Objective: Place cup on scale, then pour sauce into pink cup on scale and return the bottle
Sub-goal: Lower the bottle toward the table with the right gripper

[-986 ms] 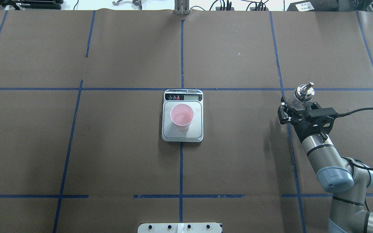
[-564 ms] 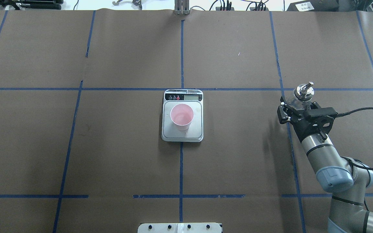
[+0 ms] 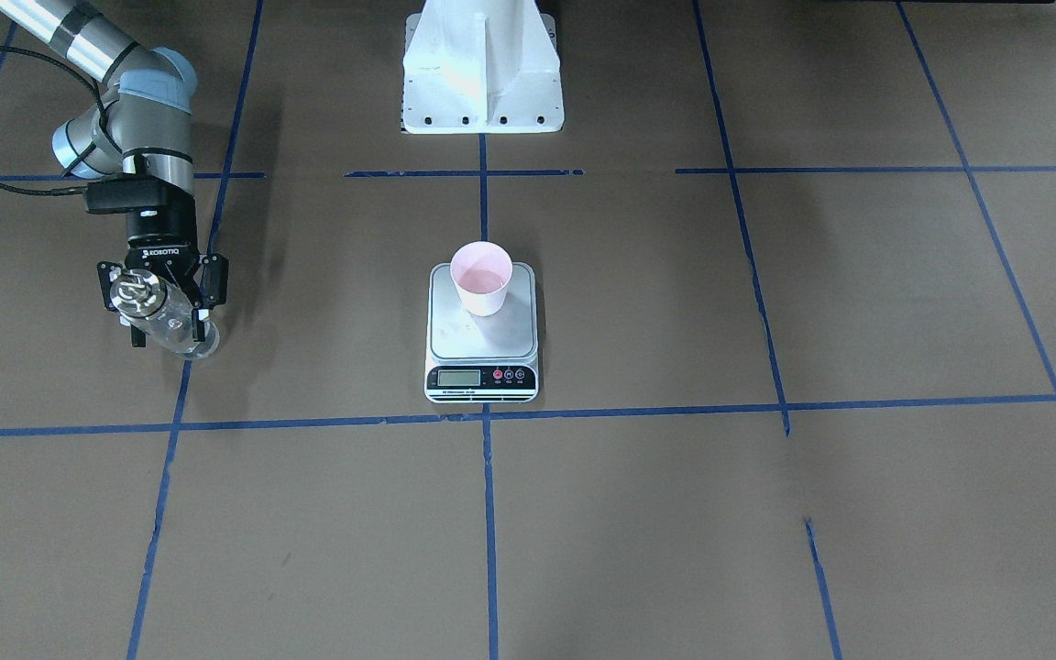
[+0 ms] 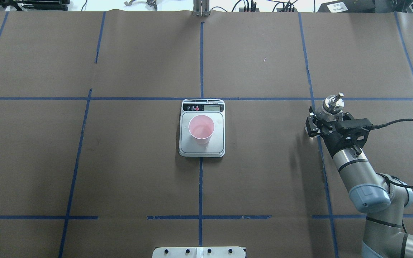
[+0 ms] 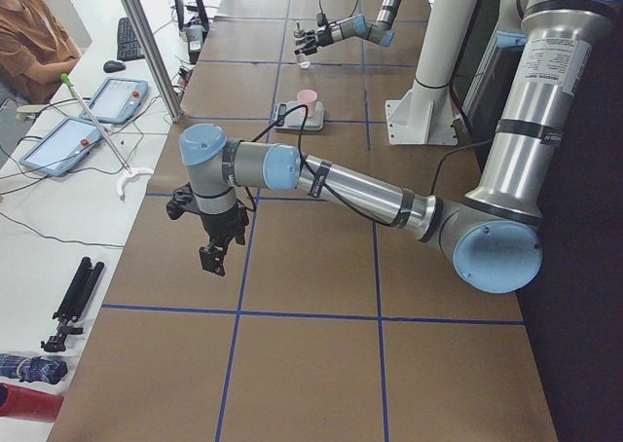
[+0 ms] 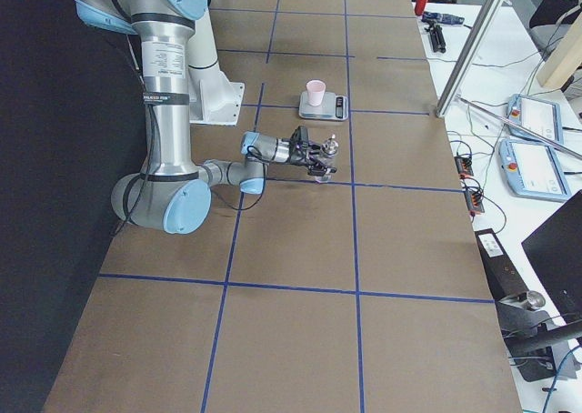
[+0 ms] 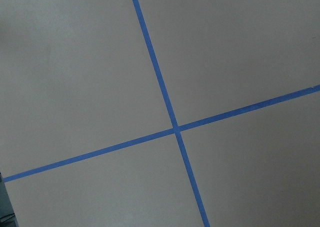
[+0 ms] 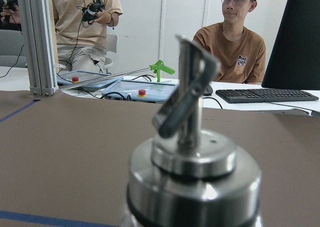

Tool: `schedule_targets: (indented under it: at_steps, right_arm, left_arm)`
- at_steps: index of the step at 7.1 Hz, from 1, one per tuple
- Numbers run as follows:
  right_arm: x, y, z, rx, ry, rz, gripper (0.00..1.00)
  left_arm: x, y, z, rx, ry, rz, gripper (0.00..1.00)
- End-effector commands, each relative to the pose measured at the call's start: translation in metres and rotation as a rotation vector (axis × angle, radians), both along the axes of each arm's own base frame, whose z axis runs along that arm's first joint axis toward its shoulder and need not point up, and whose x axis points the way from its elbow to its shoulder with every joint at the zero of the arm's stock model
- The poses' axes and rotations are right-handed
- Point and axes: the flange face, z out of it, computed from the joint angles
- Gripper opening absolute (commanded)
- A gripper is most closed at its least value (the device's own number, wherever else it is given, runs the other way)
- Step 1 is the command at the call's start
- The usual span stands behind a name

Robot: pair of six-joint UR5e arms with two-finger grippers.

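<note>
Around bottle [image 4: 331, 104] with right jaws, well apart from scale [image 4: 218, 147] carrying cup [image 4: 201, 129], toward robot's right. Long axis near vertical, spout up, base about at desk [image 4: 264, 186] height; contact not confirmable. Jaws now opening to release it. Left jaws far off; fully open.

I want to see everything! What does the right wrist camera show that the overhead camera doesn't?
Only the right wrist view: a man and another person sitting beyond the table, plus a keyboard. Only the overhead view: the cup standing on the scale, and the right gripper around the bottle. Both: the bottle's silver spout and the brown table.
</note>
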Motion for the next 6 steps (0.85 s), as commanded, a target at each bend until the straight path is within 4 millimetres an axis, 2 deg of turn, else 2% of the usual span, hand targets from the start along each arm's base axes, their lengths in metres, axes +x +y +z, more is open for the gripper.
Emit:
schedule_targets:
  at_steps: [1, 6]
  right_arm:
    - [-0.0010, 0.0002, 0.0007, -0.001, 0.002, 0.000, 1.00]
    - [0.0036, 0.0020, 0.0080, -0.003, 0.019, 0.006, 1.00]
  left_arm:
    - [0.0001, -0.0021, -0.0034, 0.002, 0.000, 0.000, 1.00]
    - [0.0002, -0.0042, -0.0068, 0.007, 0.000, 0.000, 1.00]
